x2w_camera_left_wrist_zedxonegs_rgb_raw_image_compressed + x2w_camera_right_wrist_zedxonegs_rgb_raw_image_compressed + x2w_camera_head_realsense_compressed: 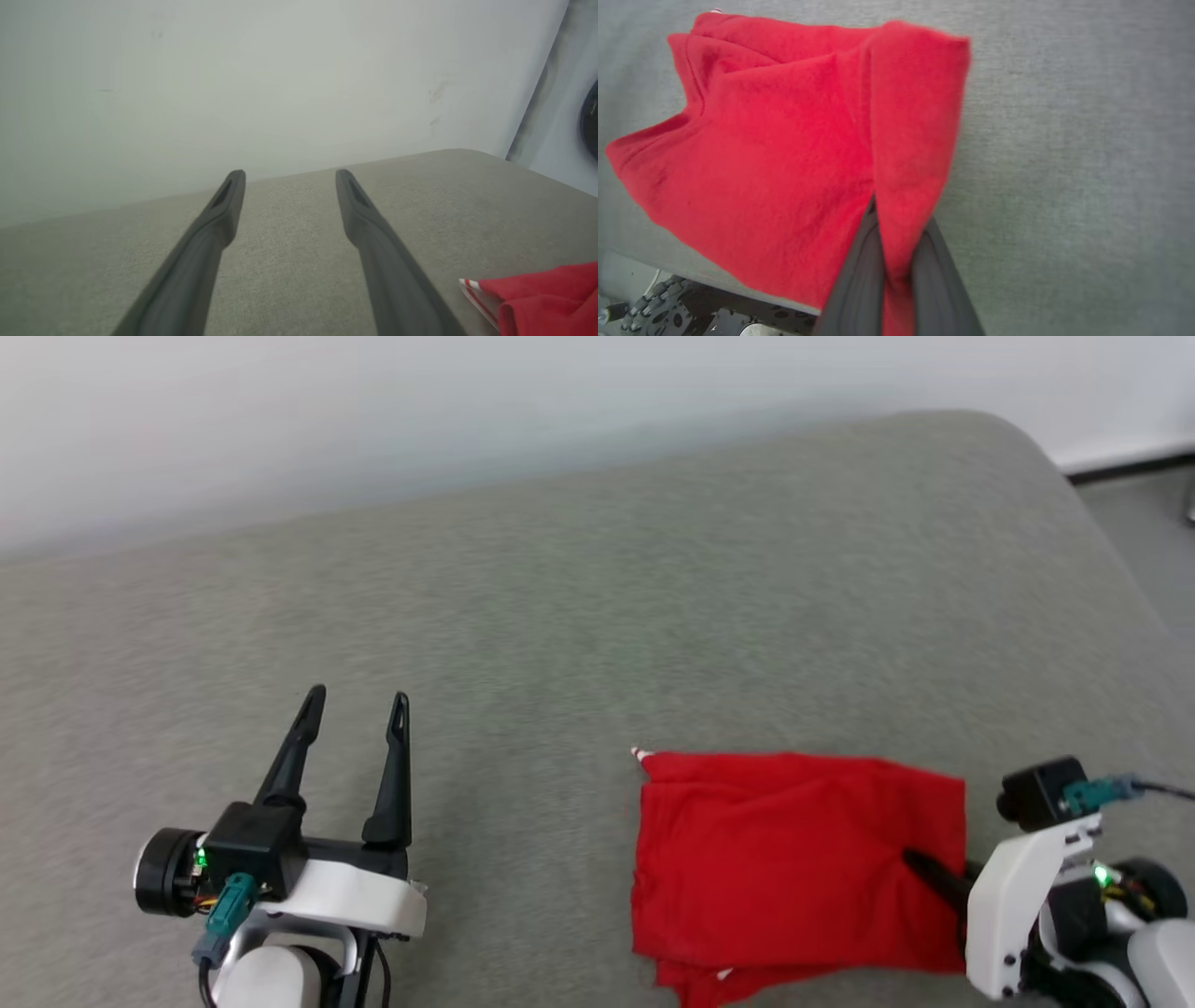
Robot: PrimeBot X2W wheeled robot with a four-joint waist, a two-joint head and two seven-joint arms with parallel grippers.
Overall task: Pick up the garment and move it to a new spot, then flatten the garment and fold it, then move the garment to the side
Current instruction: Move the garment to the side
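The right gripper (pixel 900 219) is pressed together on a fold of the garment (pixel 775 154), the red cloth pinched between its two dark fingers (pixel 859 275) and running out between them (one fingertip shows on top of the cloth). From the head view, that gripper (pixel 920 866) reaches in over the garment's right edge. The garment (pixel 794 849) lies folded into a rough rectangle on the near right part of the grey cushioned surface (pixel 560 616), a bit of red-and-white striped trim (pixel 640 755) poking out at its far left corner. Well apart to the left, the left gripper (pixel 358 695) hovers spread, holding nothing. Behind the surface runs a pale wall (pixel 373 411).
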